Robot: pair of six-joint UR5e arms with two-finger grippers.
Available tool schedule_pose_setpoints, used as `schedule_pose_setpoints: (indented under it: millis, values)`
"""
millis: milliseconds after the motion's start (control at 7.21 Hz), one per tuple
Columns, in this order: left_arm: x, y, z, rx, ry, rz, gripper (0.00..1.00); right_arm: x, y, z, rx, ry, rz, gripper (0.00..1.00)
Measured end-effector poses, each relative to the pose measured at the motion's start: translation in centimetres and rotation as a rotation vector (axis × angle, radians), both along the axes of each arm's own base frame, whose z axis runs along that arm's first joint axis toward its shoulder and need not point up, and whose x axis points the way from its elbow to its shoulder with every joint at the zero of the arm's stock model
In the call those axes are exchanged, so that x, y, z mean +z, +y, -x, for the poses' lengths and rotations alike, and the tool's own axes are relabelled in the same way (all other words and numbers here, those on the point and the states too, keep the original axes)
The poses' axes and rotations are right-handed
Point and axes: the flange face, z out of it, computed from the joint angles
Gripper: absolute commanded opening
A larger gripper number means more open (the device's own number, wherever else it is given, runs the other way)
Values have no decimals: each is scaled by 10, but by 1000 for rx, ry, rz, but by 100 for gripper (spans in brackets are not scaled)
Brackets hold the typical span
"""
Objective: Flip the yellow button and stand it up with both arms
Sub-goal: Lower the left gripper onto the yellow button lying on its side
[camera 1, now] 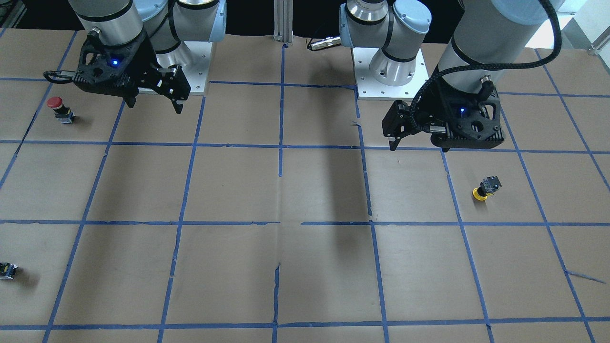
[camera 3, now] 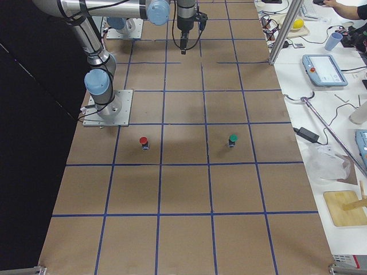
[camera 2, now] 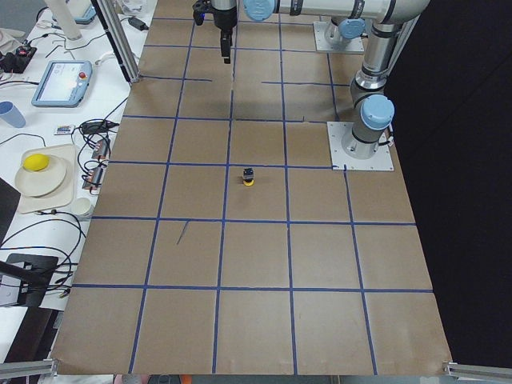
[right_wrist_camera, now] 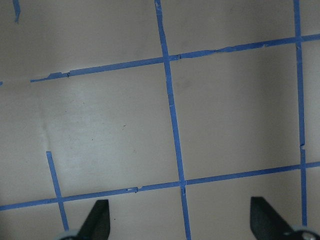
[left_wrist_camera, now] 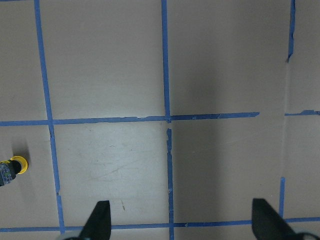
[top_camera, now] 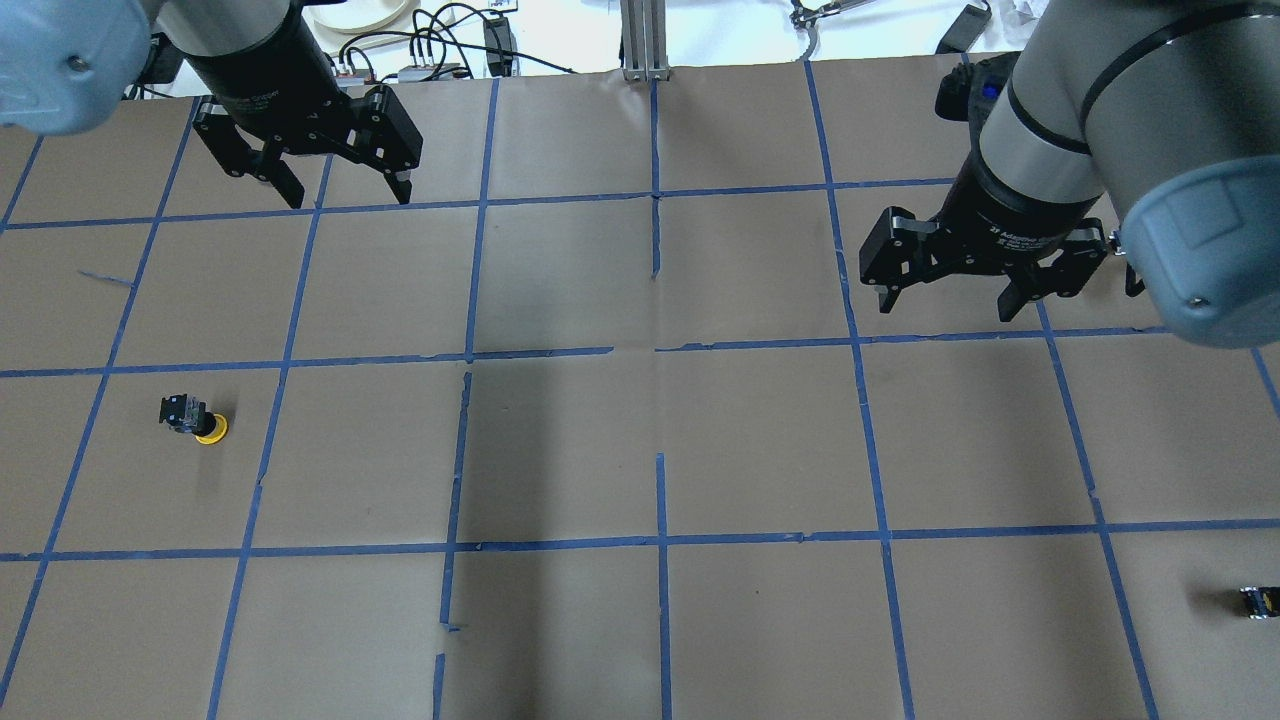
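Observation:
The yellow button (top_camera: pixel 193 418) lies tipped on the brown paper, its yellow cap on the table and its black-grey body up and to the side. It also shows in the front view (camera 1: pixel 486 188), the left side view (camera 2: pixel 250 177) and at the left edge of the left wrist view (left_wrist_camera: pixel 11 167). My left gripper (top_camera: pixel 349 197) (camera 1: pixel 417 143) hangs open and empty above the table, well away from the button. My right gripper (top_camera: pixel 945 308) (camera 1: pixel 155 105) is open and empty on the other side. Both wrist views show spread fingertips (left_wrist_camera: pixel 100 217) (right_wrist_camera: pixel 97 217) over bare paper.
A red-capped button (camera 1: pixel 59 108) stands near my right gripper. A green-capped button (camera 3: pixel 232 139) stands further out. A button's dark body shows at the top view's right edge. Blue tape lines grid the paper. Cables and gear lie beyond the far edge.

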Motion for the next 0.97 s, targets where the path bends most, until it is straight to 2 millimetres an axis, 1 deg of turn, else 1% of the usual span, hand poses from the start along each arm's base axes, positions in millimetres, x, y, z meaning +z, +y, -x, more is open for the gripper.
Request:
schedule_pose_setpoints:
  millis: [277, 416, 832, 971]
  values:
    - [-4, 1, -4, -2, -4, -11, 99, 3, 2, 1, 3, 5, -2, 100]
    - [-17, 2, -23, 22, -4, -35, 99, 4, 2, 1, 3, 7, -2, 100]
    - [-65, 10, -128, 104, 18, -102, 99, 4, 1, 2, 2, 12, -5, 100]
    - [-87, 12, -163, 148, 16, -118, 99, 2, 2, 1, 2, 11, -7, 100]
